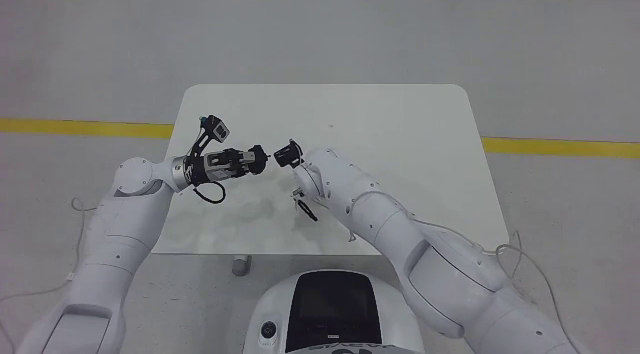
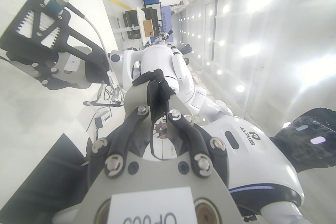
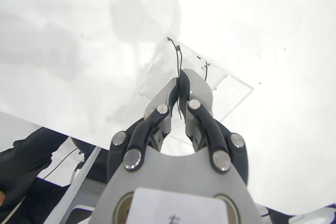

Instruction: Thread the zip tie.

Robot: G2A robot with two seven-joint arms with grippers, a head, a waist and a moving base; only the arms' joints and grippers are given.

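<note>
The zip tie [image 3: 179,57] is a thin black strap, and two strands of it stick out past the tips of my right gripper [image 3: 179,80], which is shut on it. My left gripper [image 2: 155,83] is also shut on a thin black strand of the zip tie [image 2: 152,135], which runs back between its fingers. In the top view the left gripper [image 1: 258,159] points sideways and the right gripper [image 1: 288,153] points mostly down, above the left half of the white table [image 1: 400,124].
A clear plastic tray [image 3: 233,93] lies on the table under the right gripper, with a few short black bits in it. A black bracket [image 2: 39,25] on the other arm's wrist stands close beside the left gripper. The table's right half is bare.
</note>
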